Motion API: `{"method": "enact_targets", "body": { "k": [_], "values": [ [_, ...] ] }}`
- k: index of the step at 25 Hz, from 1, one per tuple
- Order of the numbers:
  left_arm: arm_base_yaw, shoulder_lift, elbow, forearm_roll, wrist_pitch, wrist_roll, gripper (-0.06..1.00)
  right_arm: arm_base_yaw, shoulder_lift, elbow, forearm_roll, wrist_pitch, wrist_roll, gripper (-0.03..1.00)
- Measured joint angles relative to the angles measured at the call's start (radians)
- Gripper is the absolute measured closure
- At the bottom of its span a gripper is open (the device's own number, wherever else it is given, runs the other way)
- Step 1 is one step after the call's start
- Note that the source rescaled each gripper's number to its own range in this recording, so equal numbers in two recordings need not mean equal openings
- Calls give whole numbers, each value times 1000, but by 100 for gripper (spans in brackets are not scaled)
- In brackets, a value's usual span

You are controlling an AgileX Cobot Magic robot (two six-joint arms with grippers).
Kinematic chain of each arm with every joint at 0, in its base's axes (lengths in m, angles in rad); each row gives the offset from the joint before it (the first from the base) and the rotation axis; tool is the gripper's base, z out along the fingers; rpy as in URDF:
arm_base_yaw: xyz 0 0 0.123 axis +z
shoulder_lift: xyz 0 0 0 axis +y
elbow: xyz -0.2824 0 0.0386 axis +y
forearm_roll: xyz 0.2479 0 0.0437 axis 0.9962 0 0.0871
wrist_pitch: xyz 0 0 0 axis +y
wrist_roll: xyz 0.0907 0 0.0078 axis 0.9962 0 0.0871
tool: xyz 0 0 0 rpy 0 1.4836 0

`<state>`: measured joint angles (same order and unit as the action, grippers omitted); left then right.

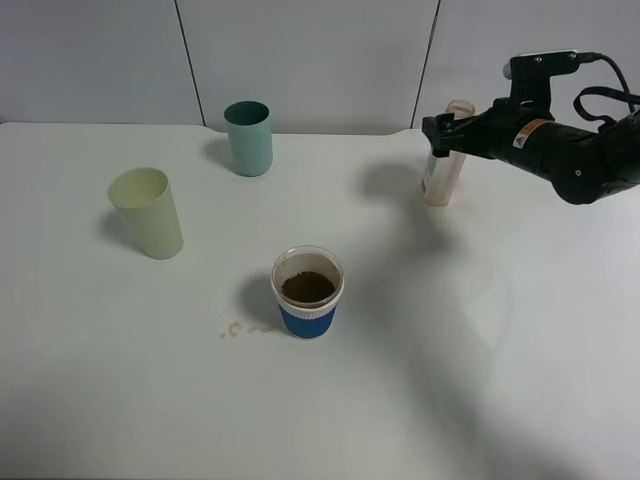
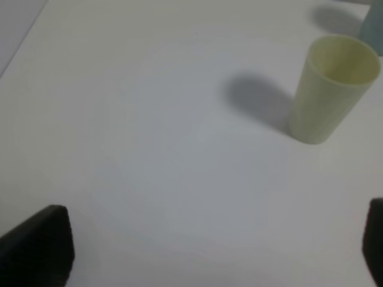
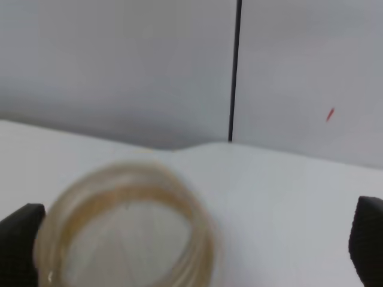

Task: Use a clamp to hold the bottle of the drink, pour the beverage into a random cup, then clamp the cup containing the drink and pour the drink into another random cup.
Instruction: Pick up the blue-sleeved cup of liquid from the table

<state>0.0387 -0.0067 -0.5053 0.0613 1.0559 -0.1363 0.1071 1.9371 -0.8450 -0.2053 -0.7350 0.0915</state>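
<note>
A clear, nearly empty bottle [image 1: 440, 178] stands upright at the back right of the white table. My right gripper [image 1: 445, 132] is open at the level of the bottle's top, its fingers wide apart on either side. In the right wrist view the bottle's mouth [image 3: 128, 179] sits close to one of the fingertips [image 3: 21, 242]. A blue-sleeved cup [image 1: 308, 292] holding brown drink stands mid-table. A pale yellow-green cup [image 1: 147, 212] stands at the left and also shows in the left wrist view [image 2: 332, 89]. A teal cup [image 1: 248, 138] stands at the back. My left gripper [image 2: 206, 245] is open and empty over bare table.
A small brown spill [image 1: 240, 329] lies on the table [image 1: 480, 380] just left of the blue-sleeved cup. A grey panelled wall [image 1: 300, 50] runs along the table's back edge. The left arm is out of the high view.
</note>
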Motion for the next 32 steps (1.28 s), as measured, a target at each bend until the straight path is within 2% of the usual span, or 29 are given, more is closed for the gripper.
{"method": "enact_targets", "body": {
  "k": [14, 23, 28, 32],
  "values": [
    [0, 0, 0, 0, 0, 0, 5, 0, -255, -1, -10, 178, 30, -3],
    [0, 0, 0, 0, 0, 0, 5, 2, -385, -1, -1, 195, 39, -3],
    [0, 0, 0, 0, 0, 0, 5, 16, -430, -1, -3, 279, 87, -3],
    [0, 0, 0, 0, 0, 0, 5, 17, -476, -1, -3, 394, 112, -3]
  ]
}}
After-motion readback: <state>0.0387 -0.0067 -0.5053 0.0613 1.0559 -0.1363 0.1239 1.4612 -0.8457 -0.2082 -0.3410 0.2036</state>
